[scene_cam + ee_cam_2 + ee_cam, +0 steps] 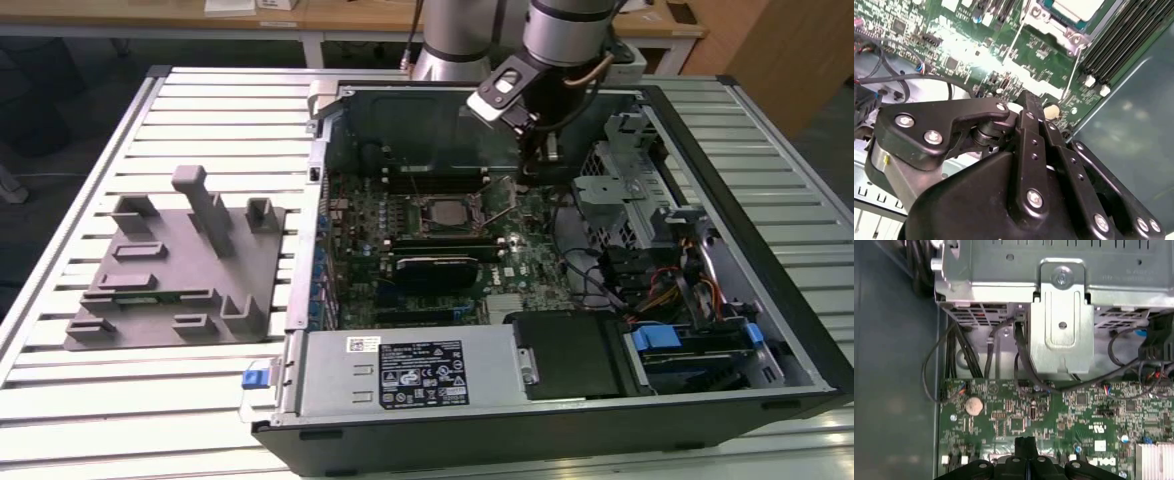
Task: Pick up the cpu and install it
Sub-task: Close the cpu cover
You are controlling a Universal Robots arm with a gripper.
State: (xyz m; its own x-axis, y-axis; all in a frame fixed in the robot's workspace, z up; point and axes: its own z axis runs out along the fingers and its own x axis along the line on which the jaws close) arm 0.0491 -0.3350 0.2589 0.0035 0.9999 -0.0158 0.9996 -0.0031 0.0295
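Tool pressed together with nothing between its tips, hovering near the socket, cpu lying inside the socket

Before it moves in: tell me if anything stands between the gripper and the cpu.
Nothing tall shows. The gripper hangs over the motherboard; the cpu lies inside the socket frame, whose edge faces the gripper.

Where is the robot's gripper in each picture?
Exterior view: the gripper hangs inside the computer case, to the exterior view's right of the socket.
Second wrist view: the gripper looms over the green board.
First wrist view: the gripper pokes in over the green board.
Shared landmark: the green board.
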